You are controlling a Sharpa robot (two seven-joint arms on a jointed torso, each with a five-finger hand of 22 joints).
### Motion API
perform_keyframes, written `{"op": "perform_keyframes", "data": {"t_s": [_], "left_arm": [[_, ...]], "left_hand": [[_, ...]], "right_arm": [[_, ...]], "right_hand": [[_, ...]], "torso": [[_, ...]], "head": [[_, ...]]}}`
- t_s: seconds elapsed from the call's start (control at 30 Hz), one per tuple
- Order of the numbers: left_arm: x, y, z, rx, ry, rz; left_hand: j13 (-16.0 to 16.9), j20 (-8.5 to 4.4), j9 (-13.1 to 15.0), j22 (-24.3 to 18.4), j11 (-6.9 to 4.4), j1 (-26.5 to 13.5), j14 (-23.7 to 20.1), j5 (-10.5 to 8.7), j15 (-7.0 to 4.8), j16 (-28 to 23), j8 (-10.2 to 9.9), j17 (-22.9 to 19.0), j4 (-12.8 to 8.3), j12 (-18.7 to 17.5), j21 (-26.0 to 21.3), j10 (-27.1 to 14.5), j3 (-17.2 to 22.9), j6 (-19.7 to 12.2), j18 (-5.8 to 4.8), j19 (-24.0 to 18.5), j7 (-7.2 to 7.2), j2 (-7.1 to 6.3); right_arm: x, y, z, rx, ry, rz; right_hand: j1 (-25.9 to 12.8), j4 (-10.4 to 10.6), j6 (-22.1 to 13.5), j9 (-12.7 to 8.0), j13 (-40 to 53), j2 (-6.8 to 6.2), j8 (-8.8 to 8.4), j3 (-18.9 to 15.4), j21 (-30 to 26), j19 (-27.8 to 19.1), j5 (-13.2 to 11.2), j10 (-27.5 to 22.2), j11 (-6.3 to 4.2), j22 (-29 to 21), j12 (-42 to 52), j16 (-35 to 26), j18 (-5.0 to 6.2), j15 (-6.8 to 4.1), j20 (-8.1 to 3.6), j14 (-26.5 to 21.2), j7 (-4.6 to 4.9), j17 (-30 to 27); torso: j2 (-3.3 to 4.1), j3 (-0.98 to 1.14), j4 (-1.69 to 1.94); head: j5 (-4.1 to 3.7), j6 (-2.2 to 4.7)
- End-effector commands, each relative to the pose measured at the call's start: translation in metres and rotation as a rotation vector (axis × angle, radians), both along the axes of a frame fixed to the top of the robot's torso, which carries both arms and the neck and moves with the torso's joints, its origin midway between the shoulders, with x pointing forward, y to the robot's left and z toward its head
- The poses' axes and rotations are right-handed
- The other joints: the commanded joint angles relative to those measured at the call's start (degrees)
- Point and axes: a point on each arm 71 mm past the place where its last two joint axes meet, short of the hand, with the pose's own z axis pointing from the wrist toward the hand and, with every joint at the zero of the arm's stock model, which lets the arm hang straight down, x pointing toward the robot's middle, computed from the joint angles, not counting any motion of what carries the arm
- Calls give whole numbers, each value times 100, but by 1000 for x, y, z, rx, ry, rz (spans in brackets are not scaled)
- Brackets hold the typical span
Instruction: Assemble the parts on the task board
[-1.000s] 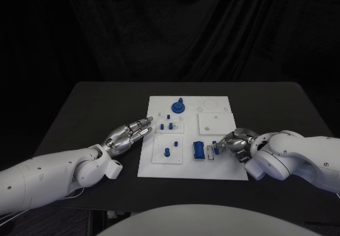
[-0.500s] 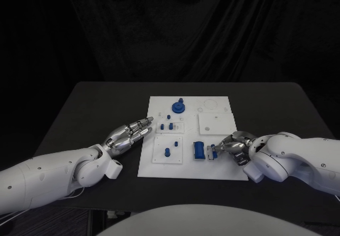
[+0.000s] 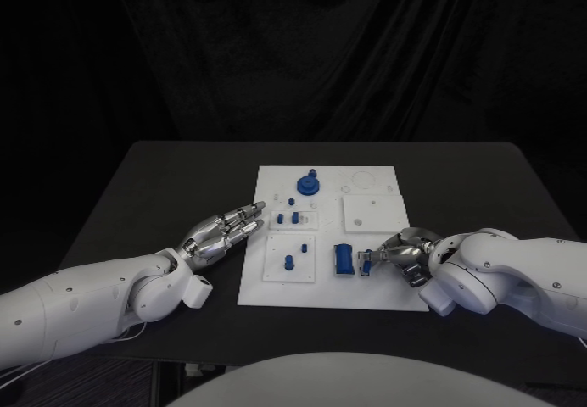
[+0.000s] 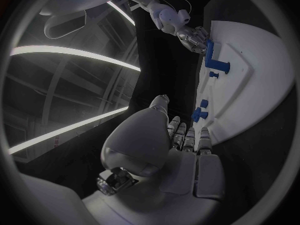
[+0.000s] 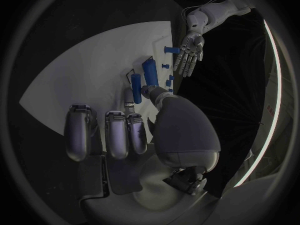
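Left robot hand flat, fingers extended; right robot hand curled.

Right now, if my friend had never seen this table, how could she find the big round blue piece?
Start at the white task board in the middle of the black table. Go to the board's far end, away from both hands. The big round blue piece stands there with a knob on top; it is wider and rounder than the small blue pegs nearer the robot.
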Motion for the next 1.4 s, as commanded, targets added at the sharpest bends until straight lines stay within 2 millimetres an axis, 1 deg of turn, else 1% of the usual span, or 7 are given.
{"op": "perform_keyframes", "data": {"t_s": [0.03, 0.37, 0.73, 0.8, 0.97, 1.1, 1.4], "left_arm": [[-1, -2, 0, -19, 0, -6], [0, -3, 0, -19, 4, -11], [0, -3, -1, -17, 9, -15], [0, -3, -1, -17, 10, -16], [0, -3, -2, -17, 13, -18], [0, -3, -2, -16, 16, -19], [-1, -3, -3, -14, 21, -20]], "left_hand": [[6, 22, 7, 6, 43, -9, 8, 17, 42, -21, 35, -10, -8, 23, 0, -13, 40, -5, 87, -3, 43, 0], [5, 31, 6, 6, 52, -18, 8, 15, 50, -21, 33, -10, -16, 23, 0, -14, 47, -9, 86, -2, 52, -7], [5, 31, 6, 6, 52, -18, 8, 15, 50, -21, 33, -10, -16, 23, 0, -14, 47, -9, 86, -2, 52, -7], [4, 36, 5, 6, 55, -23, 8, 16, 56, -21, 32, -10, -19, 22, 0, -15, 54, -10, 85, -2, 55, -6], [4, 36, 5, 6, 55, -23, 8, 16, 56, -21, 32, -10, -19, 22, 0, -15, 54, -10, 85, -2, 55, -6], [4, 36, 5, 6, 55, -23, 8, 16, 56, -21, 32, -10, -19, 22, 0, -15, 54, -10, 85, -2, 55, -6], [4, 36, 5, 6, 55, -23, 8, 16, 56, -21, 32, -10, -19, 22, 0, -15, 54, -10, 85, -2, 55, -6]], "right_arm": [[-2, 2, -2, -12, 16, 26], [-3, 4, -3, -28, 20, 70], [-4, 6, -2, -36, 11, 110], [-4, 7, -1, -42, -9, 121], [-3, 7, 2, -63, -73, 148], [-2, 7, 5, -93, -142, 182], [0, 10, 11, -158, -257, 258]], "right_hand": [[-46, 87, -70, -16, 1505, 24, -52, -145, -21, 190, -347, 607, 34, 1176, 15, -27, 25, 33, 7, 439, 24, 724], [-54, 189, -169, -11, 1505, -30, -145, -496, -85, 164, -1003, 607, 81, 1156, 15, -33, 39, 71, 42, 435, 73, 709], [37, 155, -219, 32, 1505, -58, -101, -647, -146, 137, -1166, 607, 92, 1138, 15, -37, 53, 82, 54, 431, 85, 698], [63, 168, -348, 77, 1505, -56, -45, -770, -183, 119, -1346, 607, 111, 1127, 15, -46, 61, 98, 70, 424, 107, 679], [88, 194, -483, 144, 1505, -38, 67, -890, -216, 105, -1449, 607, 129, 1118, 15, -34, 68, 114, 85, 426, 125, 701], [-46, 409, -641, 245, 1505, -18, 269, -1130, -234, 97, -1755, 607, 131, 1114, 15, -28, 72, 122, 96, 425, 122, 710], [-160, 738, -627, 375, 1505, 8, 611, -1376, -237, 100, -1950, 607, 79, 1115, 15, -11, 74, 82, 66, 431, 59, 741]], "torso": [[3, 1, 0], [0, 2, 2], [-2, 2, 2], [-4, 3, 1], [-6, 3, 3], [-11, 3, -6], [-3, 2, 2]], "head": [[1, -1], [9, -1], [9, -1], [12, -1], [16, -1], [35, -1], [35, -1]]}}
